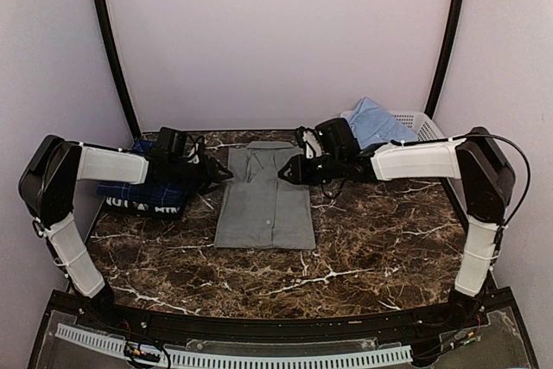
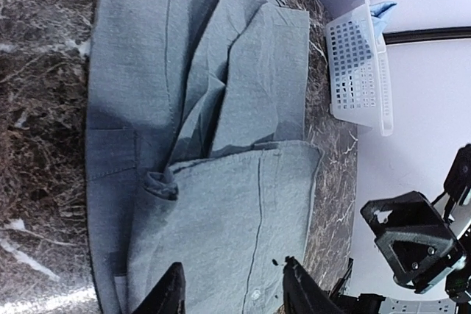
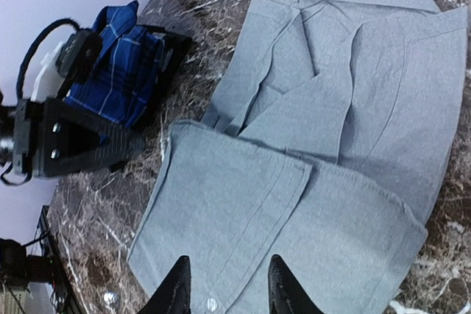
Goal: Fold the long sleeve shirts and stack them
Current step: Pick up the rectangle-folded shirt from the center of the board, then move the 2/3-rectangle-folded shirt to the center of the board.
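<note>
The grey shirt [image 1: 263, 200] lies flat mid-table, sleeves folded in and collar toward the back. In the wrist views one panel [image 2: 235, 211] is folded over the rest [image 3: 243, 204]. My left gripper [image 1: 226, 175] hovers at the shirt's upper left edge, open, its jaws [image 2: 235, 293] apart over the cloth and holding nothing. My right gripper [image 1: 283, 172] is at the upper right edge, also open [image 3: 228, 292] above the fabric. The navy plaid shirt [image 1: 143, 194] [image 3: 121, 64] sits folded at the left under my left arm. The light blue shirt [image 1: 373, 121] lies in the basket.
A white lattice basket [image 1: 419, 125] [image 2: 357, 71] stands at the back right corner. The marble table [image 1: 371, 248] runs to dark side rails and a back wall. The two grippers face each other closely across the shirt's top.
</note>
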`<control>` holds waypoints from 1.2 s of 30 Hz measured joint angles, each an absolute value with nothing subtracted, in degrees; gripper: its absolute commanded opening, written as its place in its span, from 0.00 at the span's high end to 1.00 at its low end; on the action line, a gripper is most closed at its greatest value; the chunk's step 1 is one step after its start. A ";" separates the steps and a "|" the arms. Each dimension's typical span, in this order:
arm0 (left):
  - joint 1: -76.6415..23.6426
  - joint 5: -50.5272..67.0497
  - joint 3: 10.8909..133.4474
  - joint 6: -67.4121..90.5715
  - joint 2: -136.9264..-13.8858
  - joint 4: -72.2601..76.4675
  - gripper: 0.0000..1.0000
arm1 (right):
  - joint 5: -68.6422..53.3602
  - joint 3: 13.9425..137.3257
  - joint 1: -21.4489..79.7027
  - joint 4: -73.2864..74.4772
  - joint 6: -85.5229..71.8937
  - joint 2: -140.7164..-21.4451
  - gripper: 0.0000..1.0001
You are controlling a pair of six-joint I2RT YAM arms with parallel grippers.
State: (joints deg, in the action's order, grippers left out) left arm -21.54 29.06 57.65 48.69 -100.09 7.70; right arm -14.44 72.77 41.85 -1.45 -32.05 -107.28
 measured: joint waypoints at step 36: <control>-31.24 26.37 45.98 46.72 -100.92 11.09 0.73 | -10.00 71.24 47.31 3.95 -24.75 -116.20 0.69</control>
